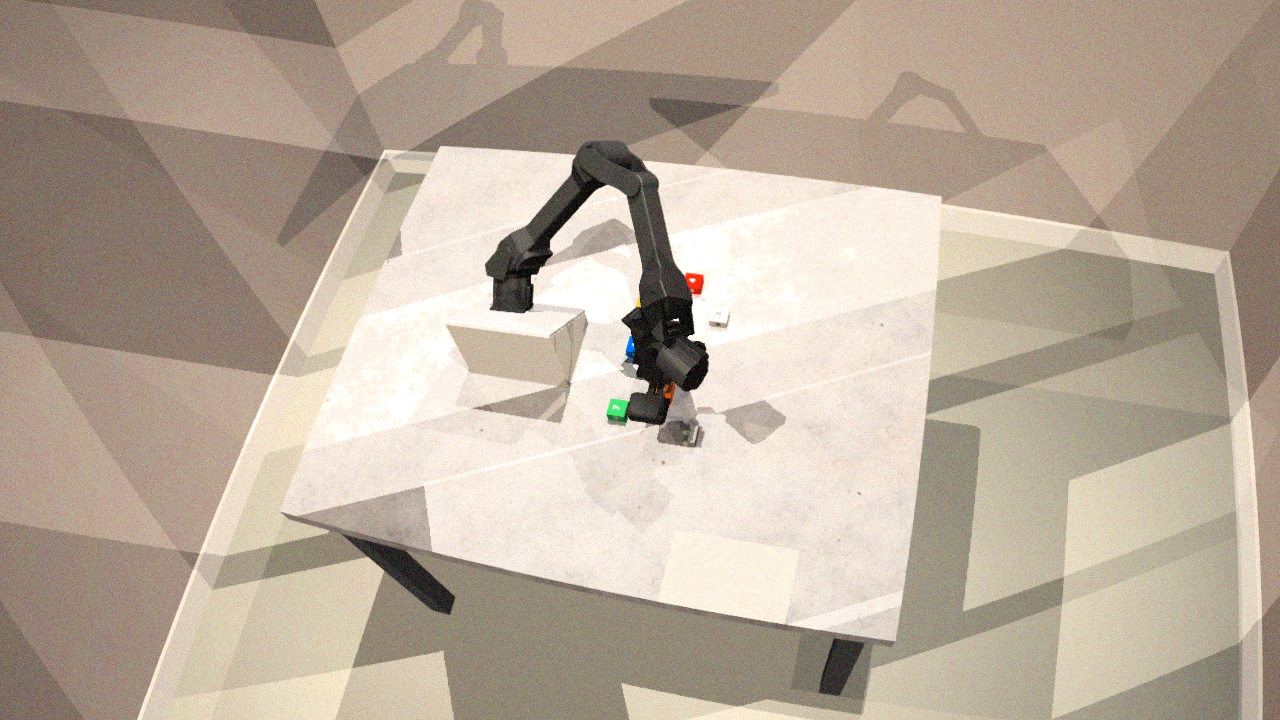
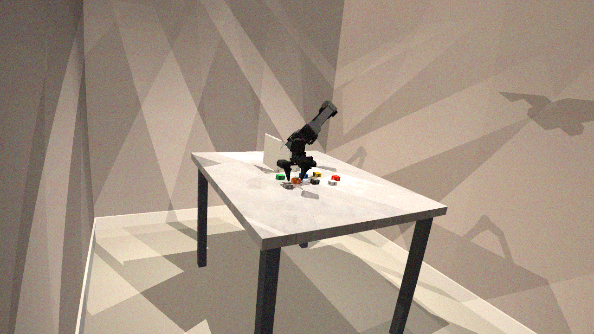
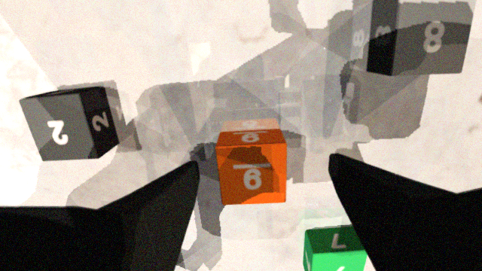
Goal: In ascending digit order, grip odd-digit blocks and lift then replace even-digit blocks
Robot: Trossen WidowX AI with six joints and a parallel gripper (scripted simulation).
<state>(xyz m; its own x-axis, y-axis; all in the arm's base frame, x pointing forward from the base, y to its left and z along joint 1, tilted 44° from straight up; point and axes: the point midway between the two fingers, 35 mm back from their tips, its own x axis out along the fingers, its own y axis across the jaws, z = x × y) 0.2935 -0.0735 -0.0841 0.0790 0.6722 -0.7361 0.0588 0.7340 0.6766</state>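
Top view: what can you judge of the orange block (image 1: pixel 669 391) (image 2: pixel 295 180) (image 3: pixel 252 181)?

— Little. You see only a sliver beside the gripper (image 1: pixel 660 394) (image 2: pixel 295 180) (image 3: pixel 263 159); the arm (image 1: pixel 653 234) (image 2: pixel 319 119) hides the rest. Go by this angle alone and you could come down off-centre. The green block (image 1: pixel 616 410) (image 2: pixel 280 176) (image 3: pixel 336 241) sits close by too.

And the exterior view?

— Your fingers reach down around the orange block's place, one near the grey block (image 1: pixel 678 435) (image 2: pixel 287 186) (image 3: pixel 433 39). Drift that way and you may nudge it, a touch out of order. You cannot tell the last bit of height here.

Wrist view, then: are you holding anything?

— No. Your jaws stand well open, nothing gripped, with the orange block between the fingers and a gap each side. It lies nearer the finger on the black block's (image 2: pixel 314 181) (image 3: pixel 60 128) side, so that one may touch first and shove or twist it.

What about its digit?

— Upside down to you, like the black block's 2. Taking the bar as an underline, you should read 9. Mistake it for 6 and you'd lift; an odd block wants only squeeze and release. Rise before the fingers part fully and you could drag it up.
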